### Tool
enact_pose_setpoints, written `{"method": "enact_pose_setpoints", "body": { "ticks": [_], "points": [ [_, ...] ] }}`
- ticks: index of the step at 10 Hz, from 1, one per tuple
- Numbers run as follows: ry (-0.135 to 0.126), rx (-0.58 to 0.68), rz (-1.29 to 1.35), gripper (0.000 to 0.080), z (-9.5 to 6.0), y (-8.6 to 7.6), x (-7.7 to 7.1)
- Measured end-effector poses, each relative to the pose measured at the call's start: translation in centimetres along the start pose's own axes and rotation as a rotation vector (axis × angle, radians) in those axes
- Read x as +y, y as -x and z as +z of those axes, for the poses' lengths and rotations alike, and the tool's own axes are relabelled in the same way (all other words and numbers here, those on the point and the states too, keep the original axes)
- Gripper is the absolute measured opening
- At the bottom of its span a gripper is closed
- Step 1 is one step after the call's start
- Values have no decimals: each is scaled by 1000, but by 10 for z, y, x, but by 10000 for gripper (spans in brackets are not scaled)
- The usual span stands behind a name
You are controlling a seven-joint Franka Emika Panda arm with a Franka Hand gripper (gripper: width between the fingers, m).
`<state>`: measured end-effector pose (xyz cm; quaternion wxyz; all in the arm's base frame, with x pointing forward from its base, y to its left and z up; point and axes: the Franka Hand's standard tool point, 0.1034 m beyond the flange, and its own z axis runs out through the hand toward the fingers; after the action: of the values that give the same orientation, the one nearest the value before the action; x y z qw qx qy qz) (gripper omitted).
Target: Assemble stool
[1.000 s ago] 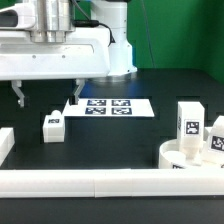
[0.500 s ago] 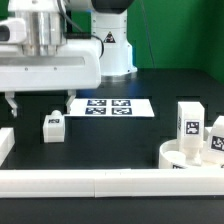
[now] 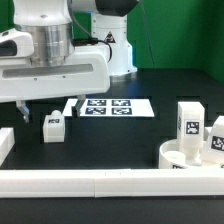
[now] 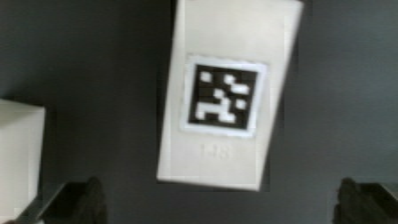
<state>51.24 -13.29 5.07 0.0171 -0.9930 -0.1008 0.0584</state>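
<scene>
A small white stool leg (image 3: 52,124) with a square tag lies on the black table at the exterior view's left. My gripper (image 3: 46,106) hovers just above it, open, one finger (image 3: 22,108) on each side and nothing between them. In the wrist view the same leg (image 4: 226,95) lies lengthwise with its tag facing up, and the dark fingertips (image 4: 71,202) stand wide apart beyond its near end, my gripper (image 4: 221,205) clear of it. The round seat (image 3: 185,157) sits at the exterior view's right, with two tagged legs (image 3: 190,124) standing upright on it.
The marker board (image 3: 110,106) lies flat behind the leg. A long white rail block (image 3: 100,183) runs along the front edge and another white block (image 3: 5,141) stands at the exterior view's left, its corner also showing (image 4: 18,140) in the wrist view.
The gripper has come down towards the lying leg, still open. The leg, the seat and the other legs have not moved.
</scene>
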Motion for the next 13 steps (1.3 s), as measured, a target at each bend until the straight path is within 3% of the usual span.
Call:
{"method": "enact_pose_setpoints", "body": {
  "ticks": [1,2,6,7,9,13],
  "points": [
    [-25,-68,-4,649,-4,0,-2],
    [-36,-98,-9,649,-4,-2,0],
    [-88,-320,-6,649,3,0,-14],
    [-81,-373,3,649,8,-2,-18],
    [-41,-475,-15,649,14,-1,-11],
    [-33,-472,22,649,16,0,-10]
  ]
}}
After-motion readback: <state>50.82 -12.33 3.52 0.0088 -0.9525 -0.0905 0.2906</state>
